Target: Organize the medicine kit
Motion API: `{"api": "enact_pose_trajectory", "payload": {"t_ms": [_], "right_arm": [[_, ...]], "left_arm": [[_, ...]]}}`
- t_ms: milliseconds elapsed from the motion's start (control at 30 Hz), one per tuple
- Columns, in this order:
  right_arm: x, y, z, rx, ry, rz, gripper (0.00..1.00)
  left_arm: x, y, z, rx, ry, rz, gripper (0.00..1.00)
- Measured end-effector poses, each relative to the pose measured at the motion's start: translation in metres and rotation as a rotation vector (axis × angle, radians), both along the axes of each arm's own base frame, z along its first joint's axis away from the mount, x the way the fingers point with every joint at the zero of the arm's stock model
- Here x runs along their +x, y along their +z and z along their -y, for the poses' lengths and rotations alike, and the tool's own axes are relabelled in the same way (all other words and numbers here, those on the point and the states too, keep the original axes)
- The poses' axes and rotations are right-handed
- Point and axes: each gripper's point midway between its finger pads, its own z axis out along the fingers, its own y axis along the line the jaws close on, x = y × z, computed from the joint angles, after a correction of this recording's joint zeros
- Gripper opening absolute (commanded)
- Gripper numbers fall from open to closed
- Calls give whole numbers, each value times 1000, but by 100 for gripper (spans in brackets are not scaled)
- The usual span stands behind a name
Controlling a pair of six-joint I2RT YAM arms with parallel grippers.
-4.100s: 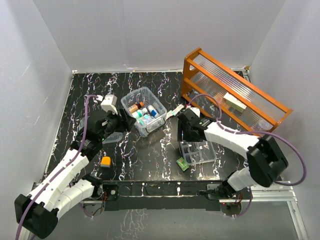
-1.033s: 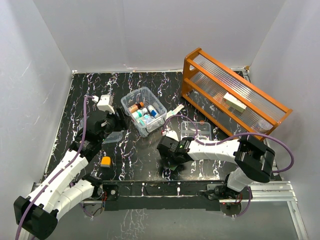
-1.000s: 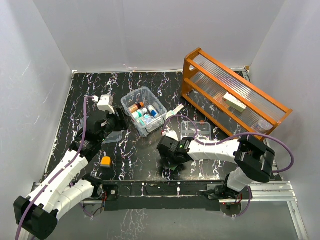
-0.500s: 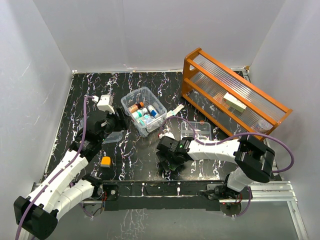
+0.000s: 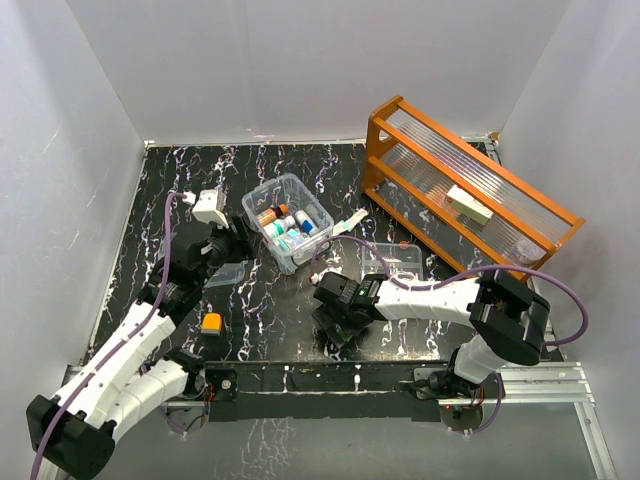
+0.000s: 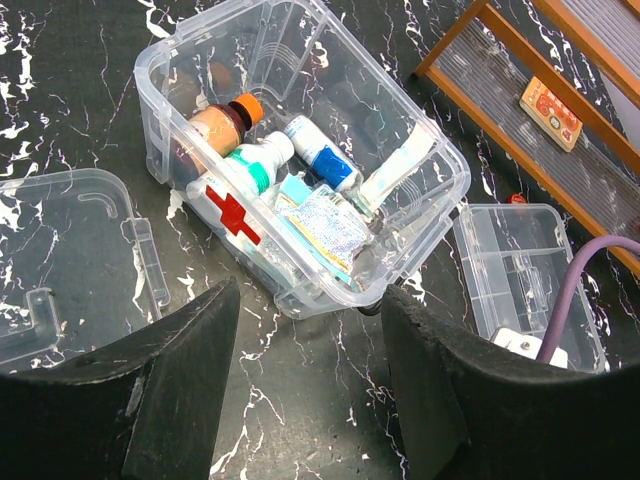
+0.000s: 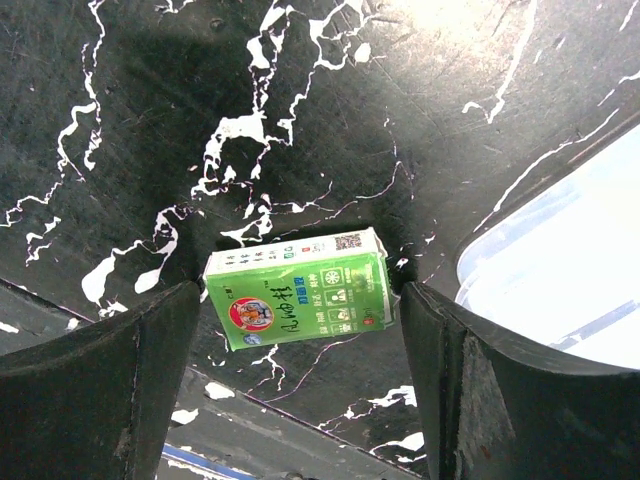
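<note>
Overhead, the medicine kit [image 5: 290, 222] stands uncovered and part filled, a little toward 11 o'clock from the middle of the bench [image 5: 200, 170]. Its clear lid [image 5: 226, 272] lies flat at the box's 8 o'clock, beneath the left arm's fingers [image 5: 235, 250]. The compartment tray [image 5: 393, 260] lies at the box's 4 o'clock, in front of the orange rack [image 5: 470, 190]. The right arm's fingers [image 5: 335, 322] point down near the bench's front edge, at about 6 o'clock.

From the left wrist, that arm's fingers are released and grasp nothing. They hover with the box at 12 o'clock, the lid at 9 o'clock and the tray at 3 o'clock.

From the right wrist, the fingers are spread wide and straddle a green carton [image 7: 297, 288] lying flat on the bench, one short end just beside each finger. Whether either finger touches it cannot be told.

The step in hand looks like picking up this loose carton for the kit. The next move calls for closing squarely on its ends, lifting it clear, then carrying it toward 12 o'clock to the box. The tray and lid are not yet fitted.
</note>
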Motion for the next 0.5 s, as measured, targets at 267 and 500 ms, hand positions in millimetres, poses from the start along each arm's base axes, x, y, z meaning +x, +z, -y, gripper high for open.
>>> {"api": "enact_pose_trajectory", "payload": {"t_ms": [267,500], "right_arm": [[4,1,-4,13,43,18,64],[10,4,-5,7,-13,44,49]], "left_arm": [[0,0,0,0,0,1,58],[0,0,0,0,1,1,58]]}}
